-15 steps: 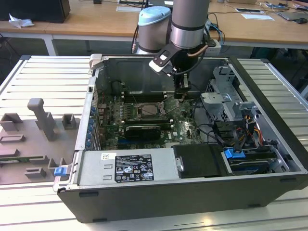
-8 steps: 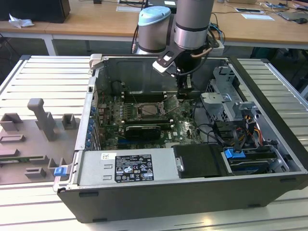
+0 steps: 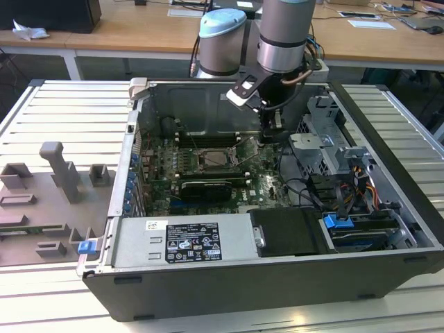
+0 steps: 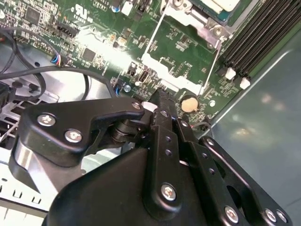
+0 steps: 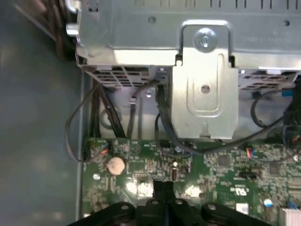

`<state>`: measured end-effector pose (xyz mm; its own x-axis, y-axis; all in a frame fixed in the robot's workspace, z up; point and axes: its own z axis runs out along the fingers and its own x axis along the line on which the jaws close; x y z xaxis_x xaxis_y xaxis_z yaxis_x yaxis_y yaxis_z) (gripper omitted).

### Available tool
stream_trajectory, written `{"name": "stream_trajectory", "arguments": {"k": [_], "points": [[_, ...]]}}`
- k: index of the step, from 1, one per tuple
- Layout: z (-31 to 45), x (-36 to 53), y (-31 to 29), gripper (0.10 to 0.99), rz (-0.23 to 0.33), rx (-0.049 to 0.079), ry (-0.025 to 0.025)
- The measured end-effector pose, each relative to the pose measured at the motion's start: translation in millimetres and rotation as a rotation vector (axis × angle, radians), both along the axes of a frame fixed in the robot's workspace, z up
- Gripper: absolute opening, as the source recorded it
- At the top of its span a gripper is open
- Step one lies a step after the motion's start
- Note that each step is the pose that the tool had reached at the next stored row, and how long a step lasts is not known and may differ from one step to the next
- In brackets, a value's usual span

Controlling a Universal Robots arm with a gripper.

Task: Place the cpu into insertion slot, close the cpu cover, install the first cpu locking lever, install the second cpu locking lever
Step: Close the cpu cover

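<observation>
Inside the open computer case, the insertion slot [image 3: 214, 159] sits mid-board, and a pale flat cpu [image 4: 223, 4] lies in it. The cpu cover [image 3: 242, 150] stands swung open on the side of the slot toward the exterior view's right. In the second wrist view this cover [image 4: 162, 66] is a thin silvery frame with board showing through its cut-out. My gripper [image 3: 269, 132] hangs just beyond the cover's free edge. Its black fingertips [image 4: 159, 94] are pressed together, shut with nothing between them, and the gripper [image 5: 164, 184] hovers just above the green board.
A silver drive cage [image 3: 326, 142] and loose cables [image 3: 305, 187] crowd the exterior view's right of the gripper. Black memory slots [image 4: 254, 33] run beside the slot. A coin cell [image 5: 115, 165] sits near the fingertips. A grey fixture [image 3: 55, 180] stands outside the case.
</observation>
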<state>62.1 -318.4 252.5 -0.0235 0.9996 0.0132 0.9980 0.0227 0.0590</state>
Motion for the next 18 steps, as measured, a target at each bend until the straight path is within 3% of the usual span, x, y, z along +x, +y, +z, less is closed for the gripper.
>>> {"name": "stream_trajectory", "arguments": {"k": [7, 10, 13, 16, 17, 18], "points": [[-8.2, 1.0, 0.0, 0.106, 0.000, 0.000, 0.0004], [-8.3, 0.0, 0.0, 0.106, 0.000, 0.000, 0.0059], [-8.1, -1.8, 0.0, 0.106, 0.000, 0.000, 0.0168], [-5.4, -6.1, 0.0, 0.106, 0.000, 0.000, 0.0449], [-5.2, -7.9, 0.0, 0.106, 0.000, 0.000, 0.0482], [-5.2, -9.8, 0.0, 0.106, 0.000, 0.000, 0.0482]]}}
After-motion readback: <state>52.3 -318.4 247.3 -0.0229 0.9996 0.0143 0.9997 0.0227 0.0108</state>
